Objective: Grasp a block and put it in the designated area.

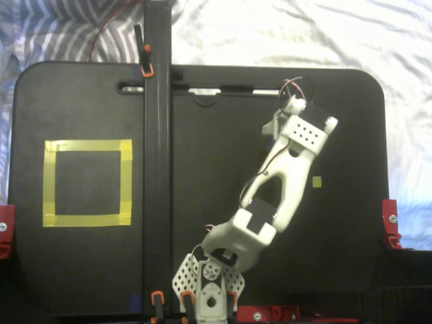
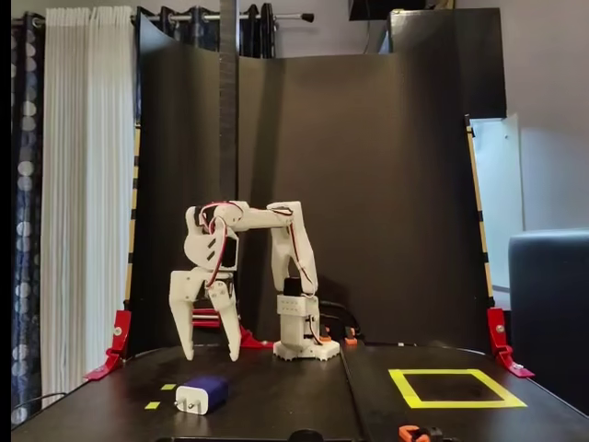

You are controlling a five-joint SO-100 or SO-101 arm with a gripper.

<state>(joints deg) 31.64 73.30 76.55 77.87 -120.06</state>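
The dark blue block (image 2: 202, 394), its white end toward the camera, lies on the black table at the front left of a fixed view, near two tiny yellow markers (image 2: 152, 405). My gripper (image 2: 210, 356) hangs open and empty just behind and above it, fingers pointing down, not touching it. The designated area, a yellow tape square (image 2: 460, 403), is empty at the right; it lies at the left in the top-down fixed view (image 1: 88, 145). There my arm (image 1: 290, 162) reaches up and right, and the block is hidden under it.
A black vertical post (image 1: 156, 155) crosses the table between the arm and the tape square in the top-down fixed view. Red clamps (image 1: 389, 223) hold the table's edges. A tiny yellow marker (image 1: 316, 181) sits right of the arm. A black backdrop (image 2: 368, 184) stands behind the base.
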